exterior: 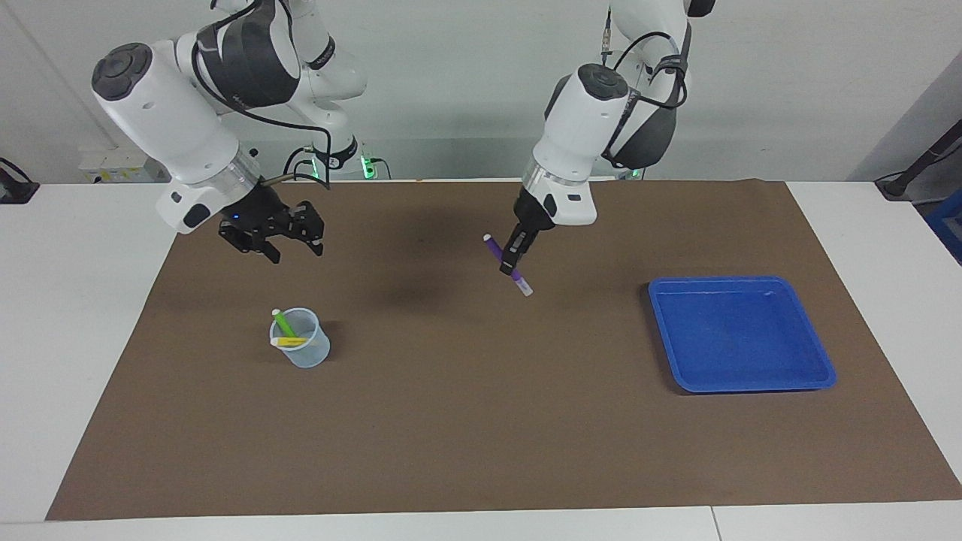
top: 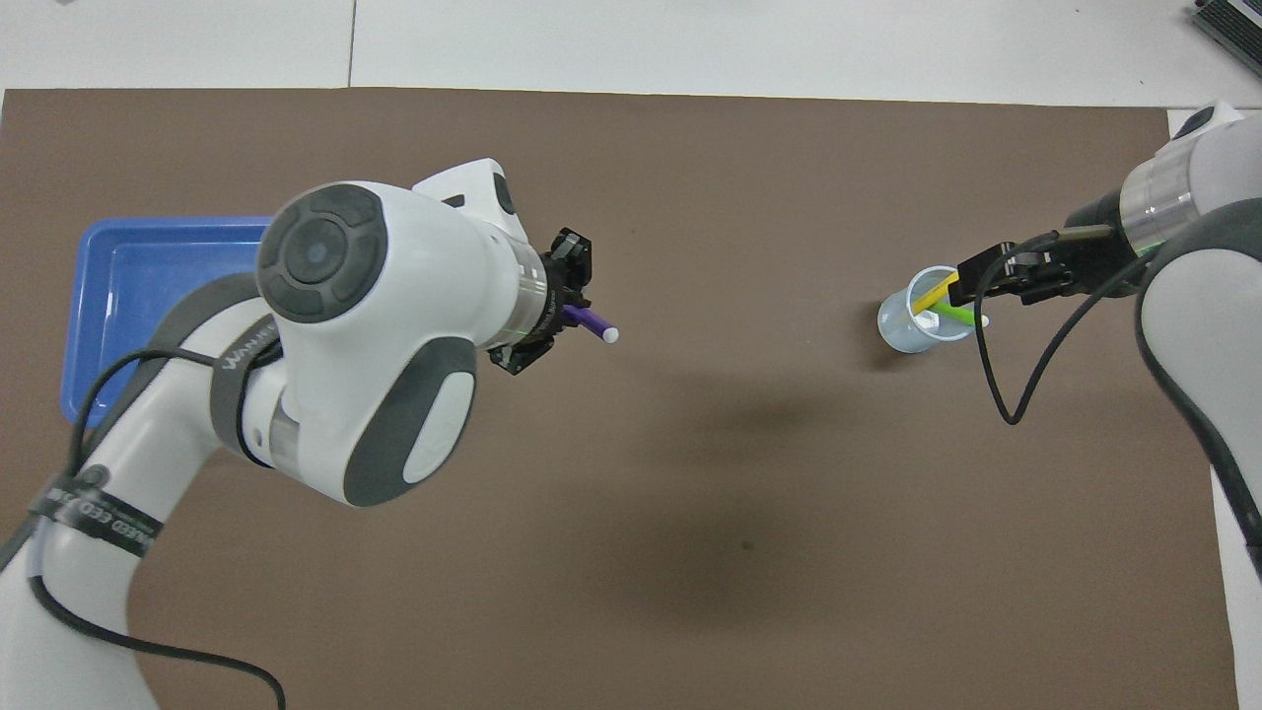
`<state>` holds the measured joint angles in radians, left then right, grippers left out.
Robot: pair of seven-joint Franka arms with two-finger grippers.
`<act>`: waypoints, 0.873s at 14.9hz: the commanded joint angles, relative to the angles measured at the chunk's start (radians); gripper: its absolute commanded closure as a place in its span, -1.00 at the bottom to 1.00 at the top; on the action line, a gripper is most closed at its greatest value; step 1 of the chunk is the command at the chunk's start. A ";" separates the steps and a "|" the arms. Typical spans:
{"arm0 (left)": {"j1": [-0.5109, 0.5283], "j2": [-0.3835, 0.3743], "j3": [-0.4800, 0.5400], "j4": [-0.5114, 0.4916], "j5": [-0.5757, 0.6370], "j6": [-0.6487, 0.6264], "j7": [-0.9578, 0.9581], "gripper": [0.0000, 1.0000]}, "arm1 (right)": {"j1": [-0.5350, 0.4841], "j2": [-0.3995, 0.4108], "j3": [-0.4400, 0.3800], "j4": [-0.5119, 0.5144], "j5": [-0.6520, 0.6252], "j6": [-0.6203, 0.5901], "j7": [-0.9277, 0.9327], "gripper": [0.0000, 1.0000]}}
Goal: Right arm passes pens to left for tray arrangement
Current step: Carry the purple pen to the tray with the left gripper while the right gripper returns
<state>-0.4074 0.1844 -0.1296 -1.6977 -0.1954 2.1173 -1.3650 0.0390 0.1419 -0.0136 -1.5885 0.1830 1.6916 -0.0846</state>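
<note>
Over the brown mat [exterior: 466, 421], between cup and tray, the purple pen [exterior: 508, 264] is held tilted in the left gripper [exterior: 512, 258], fingers clamped on its middle, both pale ends sticking out. The right gripper [exterior: 279, 242] is seen raised over the mat just on the robots' side of the translucent cup [exterior: 301, 348], fingers spread apart, nothing held.

Risks, judged: the pen is pinched at one narrow point, so it could be twisted or slipped out during the carry to the blue tray [exterior: 740, 333]; released from height, it could be bounced or rolled over the low rim. The light cup could be tipped if its rim is clipped during the next pick.

Counts: pens three, namely one purple held, one green pen [exterior: 284, 324] and one yellow pen [exterior: 289, 342] in the cup. Cups one. Trays one, no pens in it. Arms two.
</note>
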 commanded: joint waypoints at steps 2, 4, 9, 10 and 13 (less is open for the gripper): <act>0.175 -0.037 -0.008 -0.019 0.011 -0.144 0.365 1.00 | -0.051 -0.022 0.009 -0.152 -0.045 0.129 -0.170 -0.57; 0.241 -0.042 -0.008 -0.023 0.011 -0.178 0.530 1.00 | -0.062 -0.027 0.008 -0.220 -0.048 0.193 -0.190 -0.57; 0.389 -0.054 -0.007 -0.033 0.011 -0.250 0.910 1.00 | -0.065 -0.009 0.008 -0.298 -0.068 0.324 -0.192 -0.43; 0.416 -0.054 -0.007 -0.033 0.013 -0.247 0.988 1.00 | -0.065 0.001 0.008 -0.298 -0.070 0.338 -0.193 -0.39; 0.501 -0.053 -0.007 -0.034 0.014 -0.249 1.246 1.00 | -0.067 0.030 0.008 -0.300 -0.089 0.390 -0.234 -0.34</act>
<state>0.0430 0.1583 -0.1256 -1.7068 -0.1934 1.8817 -0.2503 -0.0164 0.1595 -0.0132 -1.8753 0.1191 2.0416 -0.2772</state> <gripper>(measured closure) 0.815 0.308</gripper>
